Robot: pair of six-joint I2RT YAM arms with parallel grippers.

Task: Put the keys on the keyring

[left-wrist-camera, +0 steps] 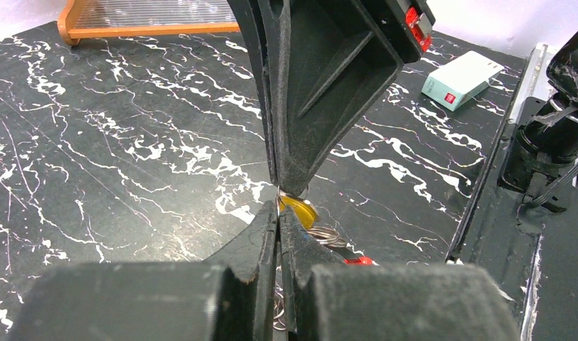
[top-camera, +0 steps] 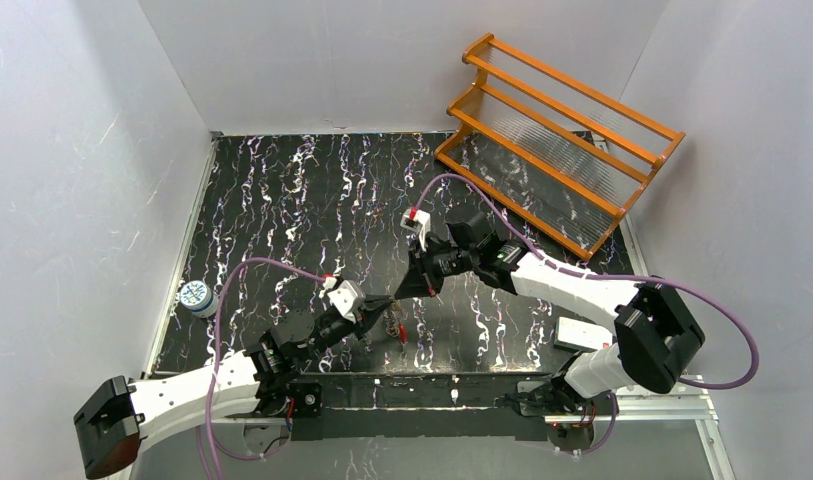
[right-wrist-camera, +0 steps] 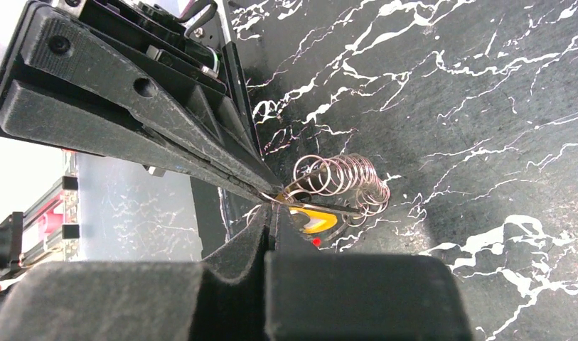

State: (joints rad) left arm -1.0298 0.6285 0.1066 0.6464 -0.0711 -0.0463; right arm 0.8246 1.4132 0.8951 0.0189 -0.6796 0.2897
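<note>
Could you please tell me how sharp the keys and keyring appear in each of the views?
Top external: evenly lit, yet the keyring is too small to resolve. Left wrist: the gold key is sharp, while the camera's own fingers are soft. Right wrist: the keyring's coils are crisp; the far left is washed out.

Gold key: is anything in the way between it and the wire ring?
Nothing visible is. The gold key sits right against the keyring coils, where the shut left tool and right tool meet tip to tip. Whether it's threaded on can't be told.
</note>
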